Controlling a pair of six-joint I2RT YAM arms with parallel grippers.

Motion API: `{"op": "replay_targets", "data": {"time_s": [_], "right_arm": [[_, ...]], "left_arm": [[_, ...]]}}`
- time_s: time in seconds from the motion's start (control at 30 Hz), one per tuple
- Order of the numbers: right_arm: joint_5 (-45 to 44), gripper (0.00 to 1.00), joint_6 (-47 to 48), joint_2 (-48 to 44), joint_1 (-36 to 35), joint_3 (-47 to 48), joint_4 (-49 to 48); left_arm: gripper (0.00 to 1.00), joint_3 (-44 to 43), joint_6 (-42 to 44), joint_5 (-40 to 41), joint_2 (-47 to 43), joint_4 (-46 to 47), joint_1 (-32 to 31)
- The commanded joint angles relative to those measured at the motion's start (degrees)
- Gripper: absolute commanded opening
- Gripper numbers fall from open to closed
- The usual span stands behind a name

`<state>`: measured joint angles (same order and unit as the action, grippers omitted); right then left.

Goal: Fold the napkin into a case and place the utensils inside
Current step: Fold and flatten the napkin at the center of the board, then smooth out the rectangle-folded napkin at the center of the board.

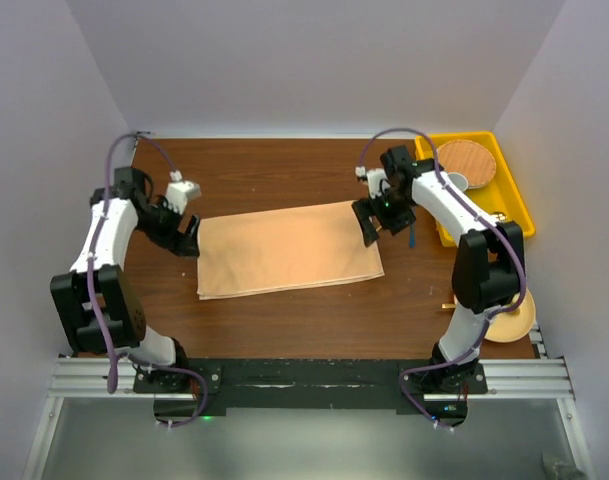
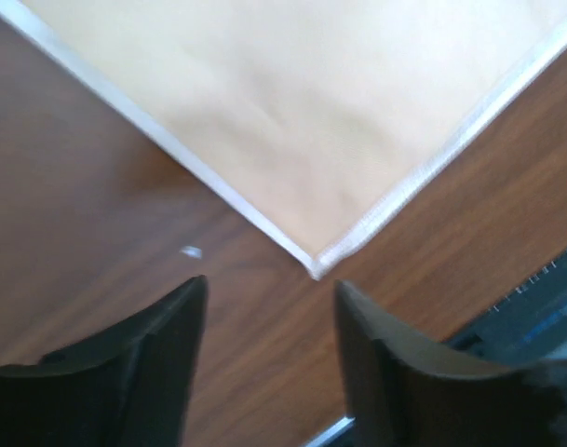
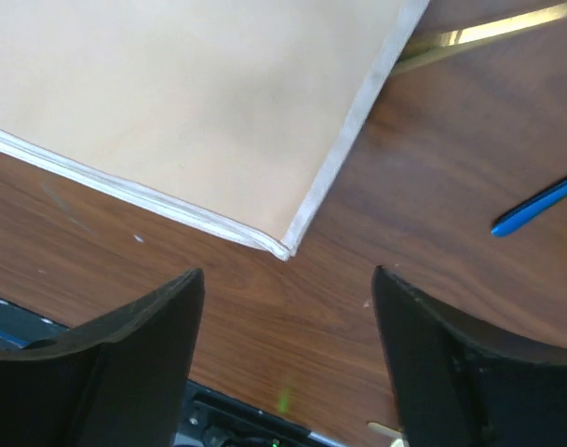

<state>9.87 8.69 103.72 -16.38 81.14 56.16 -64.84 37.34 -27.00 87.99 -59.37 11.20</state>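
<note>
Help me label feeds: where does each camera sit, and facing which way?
Top external: above and behind the bases, looking down; left gripper, right gripper, napkin show.
Left wrist: on that wrist, faces down at a napkin corner; open fingers below.
Right wrist: on that wrist, faces down at another corner, blue utensil; open fingers below.
Shared: all see the napkin.

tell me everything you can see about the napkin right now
The napkin is a smooth, slightly shiny peach-orange cloth with pale stitched hems. It lies flat on the brown wooden table as a wide, slightly skewed rectangle between the two arms. Stacked edges at one corner in the right wrist view show it is folded into layers. The left gripper and right gripper stand open just short of its corners, not touching it.
</note>
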Motion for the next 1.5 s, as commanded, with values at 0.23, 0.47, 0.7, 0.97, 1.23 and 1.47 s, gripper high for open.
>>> {"op": "replay_targets", "data": {"time_s": [0.23,0.47,0.7,0.97,1.23,1.47], "right_arm": [[19.39,0.98,-6.21,-3.52,0.03,22.39,-21.23],[30.53,0.98,-39.91,4.54,0.56,18.33,-55.87],[38.56,0.98,-54.22,13.17,-2.25,14.40,-66.27],[35.57,0.98,-54.65,15.98,-6.73,7.89,-67.41],[35.04,0.98,-59.74,24.15,-8.14,10.09,-72.32],[35.57,0.98,-61.42,28.11,-8.40,8.94,-74.09]], "left_arm": [[1.00,-5.84,-25.09,-14.74,-16.78,47.67,2.51],[1.00,1.57,-45.07,-18.95,-13.14,68.45,-0.38],[1.00,9.98,-64.65,-19.14,-4.76,77.11,-7.85],[1.00,13.78,-82.77,-15.71,7.96,91.09,-14.63],[1.00,8.95,-92.53,-15.97,20.11,100.41,-17.26],[1.00,7.80,-95.70,-17.82,26.61,105.25,-17.27]]}}
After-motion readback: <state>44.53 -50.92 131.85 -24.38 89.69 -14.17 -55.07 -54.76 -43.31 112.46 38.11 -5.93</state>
